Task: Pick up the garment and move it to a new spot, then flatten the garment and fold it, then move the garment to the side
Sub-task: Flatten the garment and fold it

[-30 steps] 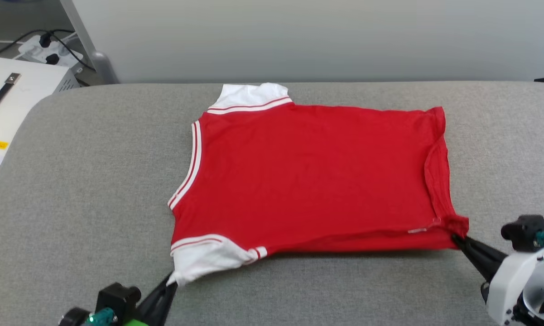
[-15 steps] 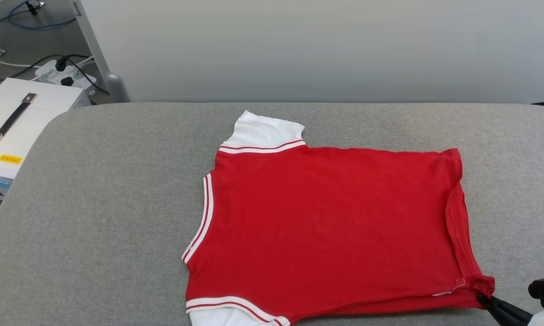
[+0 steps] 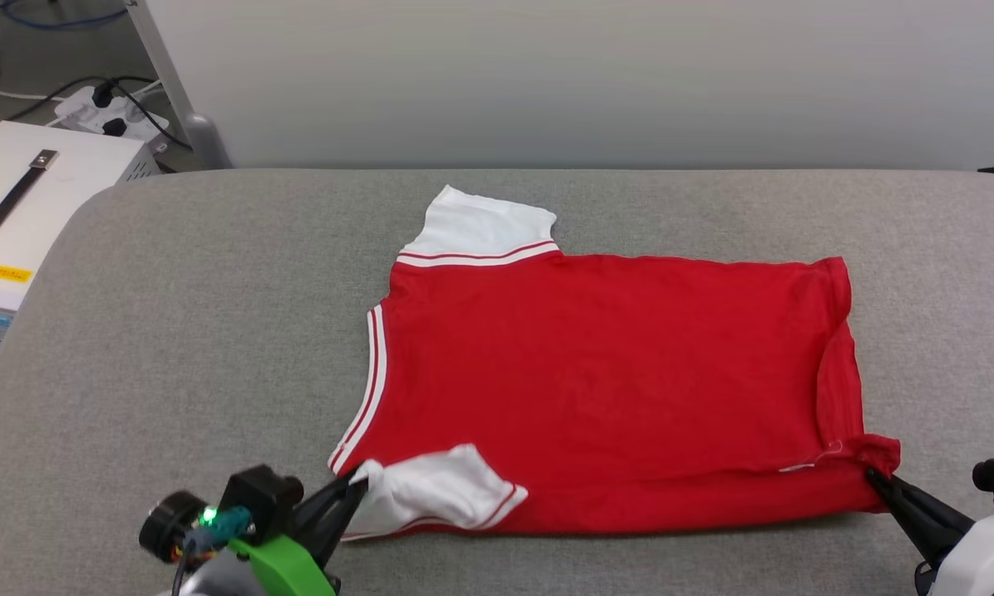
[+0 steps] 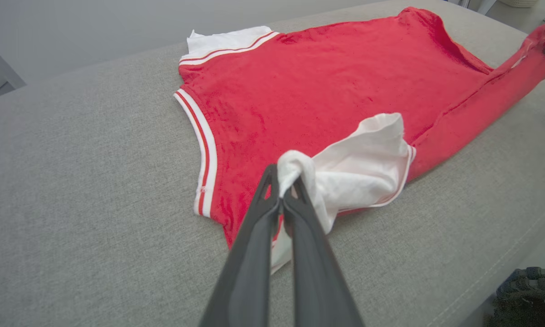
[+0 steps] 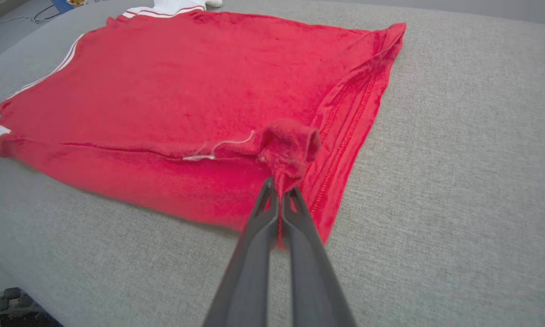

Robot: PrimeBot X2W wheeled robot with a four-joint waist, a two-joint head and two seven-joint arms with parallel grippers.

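Head view: garment [image 3: 596,372] lies flat on the surface [image 3: 174,331], left pincer [image 3: 354,487] clamped on its near white sleeve, right pincer [image 3: 875,478] clamped on its near hem corner, that edge raised, likely for folding across.

Bare grey cushion [image 3: 174,331] surrounds the garment [image 3: 612,372]; white box [image 3: 25,207] off its left end.

You're looking at a red soft-fabric T-shirt [image 3: 612,372] with white sleeves [image 3: 480,228] and thin red-and-white stripes at the sleeve seams and neckline. The padded fabric surface [image 3: 174,331] is plain heathered grey. Your left gripper [image 3: 357,482] has dark fingers [image 3: 327,509] and a bright green bracket [image 3: 285,567]. The box-shaped case [image 3: 58,182] is white with a yellow label [image 3: 8,271].
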